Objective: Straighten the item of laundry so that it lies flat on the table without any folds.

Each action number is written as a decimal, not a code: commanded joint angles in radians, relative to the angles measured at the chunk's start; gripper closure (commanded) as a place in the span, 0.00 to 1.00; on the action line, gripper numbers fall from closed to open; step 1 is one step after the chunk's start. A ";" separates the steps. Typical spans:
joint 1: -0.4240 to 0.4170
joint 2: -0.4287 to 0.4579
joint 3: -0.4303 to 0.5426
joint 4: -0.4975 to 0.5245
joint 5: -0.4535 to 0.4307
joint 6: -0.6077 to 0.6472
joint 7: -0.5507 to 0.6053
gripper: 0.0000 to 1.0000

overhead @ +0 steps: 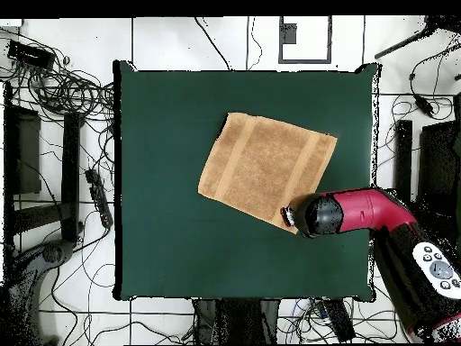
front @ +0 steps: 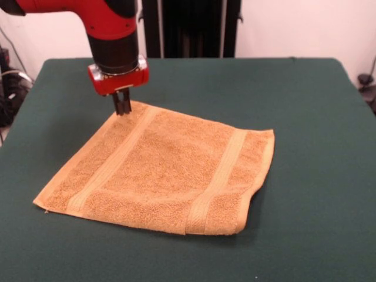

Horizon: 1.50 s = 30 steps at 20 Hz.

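The arm (front: 97, 17) is glossy red with a black cylindrical wrist, then a red block edged in silver. Two short black fingers (front: 122, 106) project below, close together.

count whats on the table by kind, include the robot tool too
towel: 1, orange-tan, on the green table
paler woven bands on the towel: 2
robot tool: 1, at the towel's far corner in the front view
total: 1 towel and 1 tool, 2 things

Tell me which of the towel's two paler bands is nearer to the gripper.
The band that runs from the gripper towards the towel's left front corner; the other band lies further right.
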 commanded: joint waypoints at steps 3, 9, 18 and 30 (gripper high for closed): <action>0.056 0.066 0.080 0.013 -0.012 -0.065 -0.133 1.00; 0.059 0.093 0.065 0.010 -0.033 -0.096 -0.122 1.00; 0.072 0.133 0.043 -0.011 -0.064 -0.144 -0.102 1.00; 0.091 0.155 0.012 -0.037 -0.082 -0.153 -0.081 1.00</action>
